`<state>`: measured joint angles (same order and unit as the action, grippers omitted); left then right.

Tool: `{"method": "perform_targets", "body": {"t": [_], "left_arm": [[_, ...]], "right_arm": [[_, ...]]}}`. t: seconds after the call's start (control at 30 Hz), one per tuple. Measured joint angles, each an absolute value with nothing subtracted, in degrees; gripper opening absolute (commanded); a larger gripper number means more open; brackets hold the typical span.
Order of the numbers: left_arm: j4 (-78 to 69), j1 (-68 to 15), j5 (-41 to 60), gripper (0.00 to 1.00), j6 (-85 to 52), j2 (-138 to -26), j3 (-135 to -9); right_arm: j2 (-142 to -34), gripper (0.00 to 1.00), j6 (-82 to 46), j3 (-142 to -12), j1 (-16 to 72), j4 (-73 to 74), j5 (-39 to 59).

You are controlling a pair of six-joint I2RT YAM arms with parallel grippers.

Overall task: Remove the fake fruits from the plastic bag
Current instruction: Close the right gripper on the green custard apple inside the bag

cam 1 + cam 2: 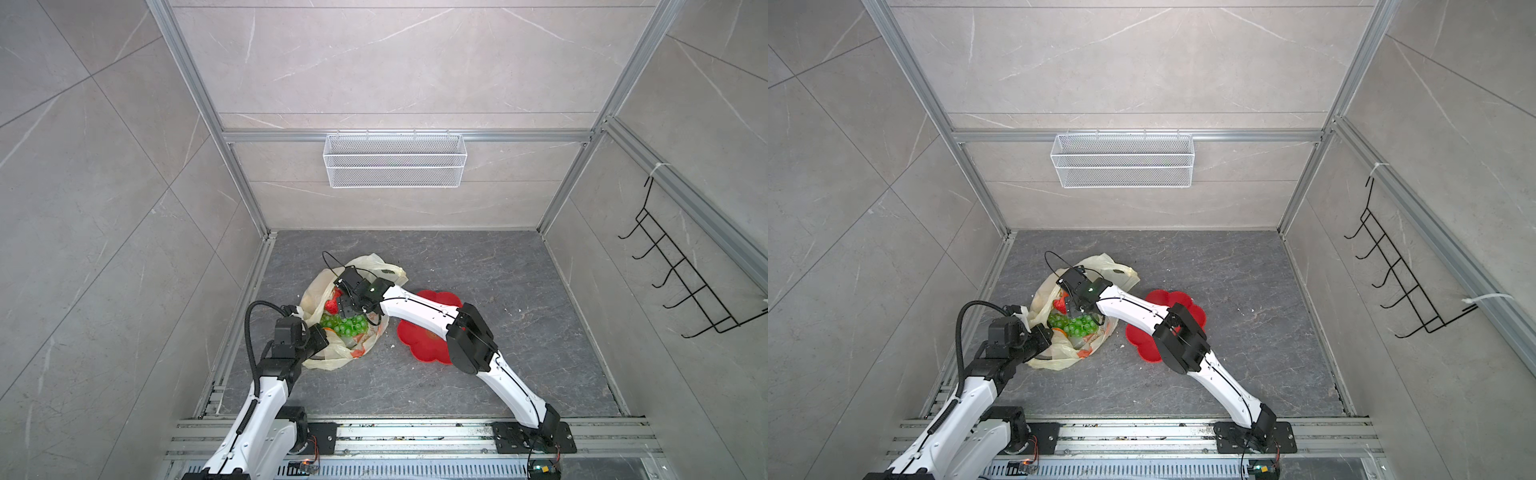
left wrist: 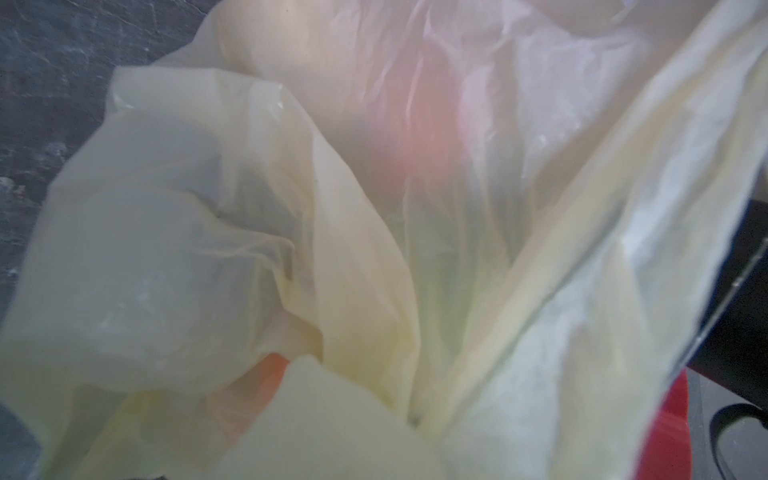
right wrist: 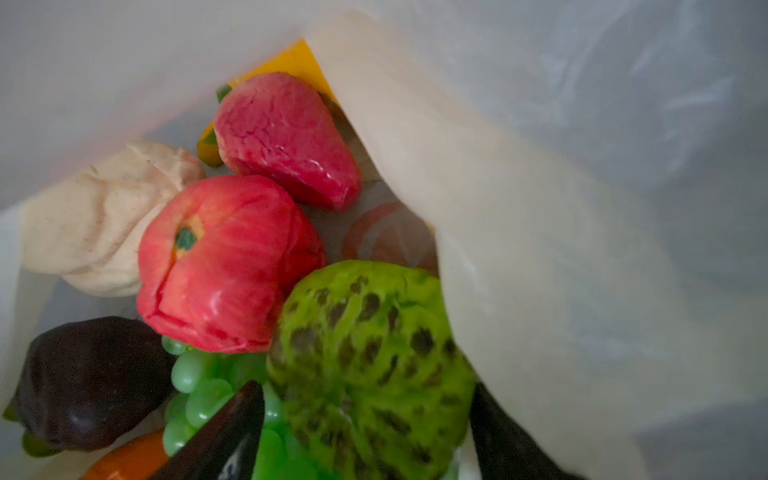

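- The fake fruits (image 1: 347,328) lie heaped inside the plastic bag (image 1: 332,360). The bag sits slumped on the grey tabletop (image 1: 519,332), on the left arm's side. No fruit shows outside it, so the task looks barely begun.
- In the right wrist view a green knobbly fruit (image 3: 370,332) lies on top of the heap. It rests against a red fruit (image 3: 224,266), with the grape bunch (image 3: 199,395) beneath. A beige walnut-like ball (image 3: 95,224) and a dark purple fruit (image 3: 83,382) sit round them.
- The right gripper (image 3: 368,390) reaches down through the bag's mouth with its jaws spread wide, one finger on each side of the green knobbly fruit. That fruit is probably the target because it is topmost and freest. Whether the pads touch it cannot be told.
- A fold of the bag's wall hangs just beside that fruit, where closing jaws could catch it.
- The left gripper (image 1: 318,336) is pressed together at the bag's near rim. Lifted film fills its wrist view, so it appears to pinch the rim, likely to hold the mouth open and stop the thin bag from being dragged along.
- A red flower-shaped plate (image 1: 415,345) lies just beside the bag under the right forearm. It is a likely set-down spot, and the parts that show bear no fruit.
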<state>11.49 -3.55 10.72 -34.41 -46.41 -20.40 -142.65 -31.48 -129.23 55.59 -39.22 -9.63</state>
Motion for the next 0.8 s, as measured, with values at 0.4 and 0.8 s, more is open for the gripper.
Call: {"method": "perform_targets", "body": {"t": [0.4,0.8], "left_arm": [[11.5,-3.6,10.7,0.08,-34.4,-46.3,-20.4],[11.5,-3.6,10.7,0.08,-34.4,-46.2,-20.4]], "right_arm": [[-154.4,0.81,-29.5,-149.2,55.6,-48.2,-13.5],[-155.2,0.72,-28.4,-149.3,55.6,-50.0,-14.1]]}}
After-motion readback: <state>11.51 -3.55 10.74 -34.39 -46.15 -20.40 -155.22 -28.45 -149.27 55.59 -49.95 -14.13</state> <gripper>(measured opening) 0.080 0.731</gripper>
